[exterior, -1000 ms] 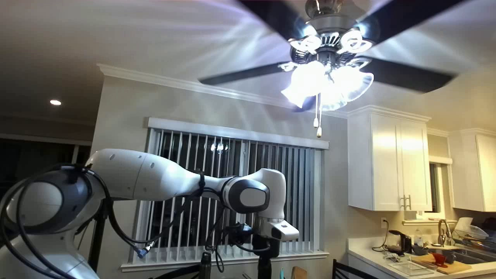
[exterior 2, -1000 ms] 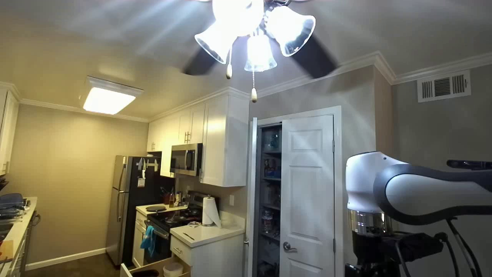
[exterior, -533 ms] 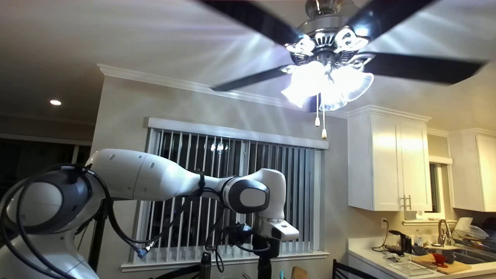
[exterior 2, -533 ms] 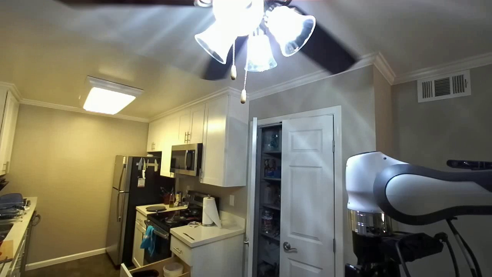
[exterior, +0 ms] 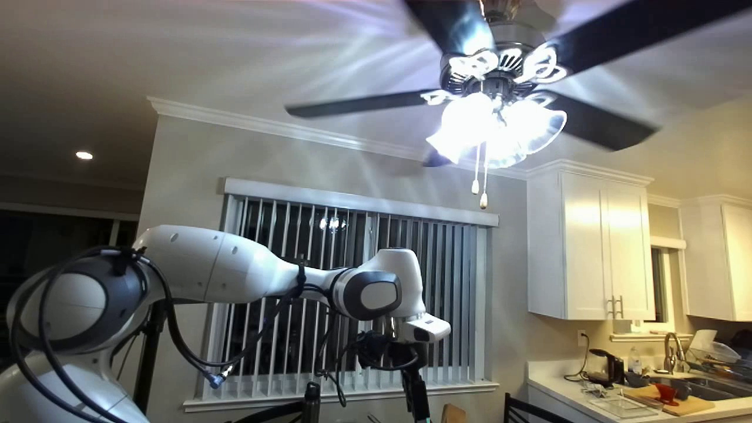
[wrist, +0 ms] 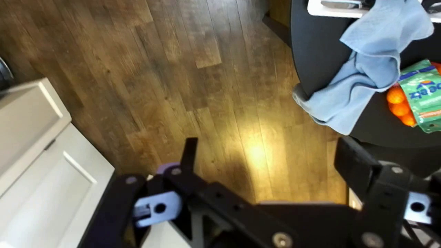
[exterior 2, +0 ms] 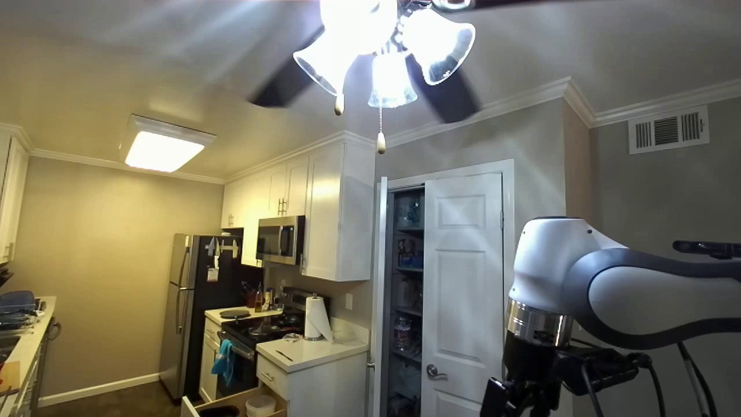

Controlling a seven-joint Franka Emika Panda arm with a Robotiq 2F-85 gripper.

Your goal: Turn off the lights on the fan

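So, my arm [exterior: 235,267] is outstretched, its end bent downward. My claw [wrist: 267,150] gapes, well below the glowing lights [exterior: 506,136].

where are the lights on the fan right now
In an exterior view, the lights are at upper right, clustered just beneath the fan hub, up and left of the white wall cabinets.

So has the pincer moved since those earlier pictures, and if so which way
Yes. In an exterior view the pincer has swung rightward in the picture, toward the right-hand end of the window sill.
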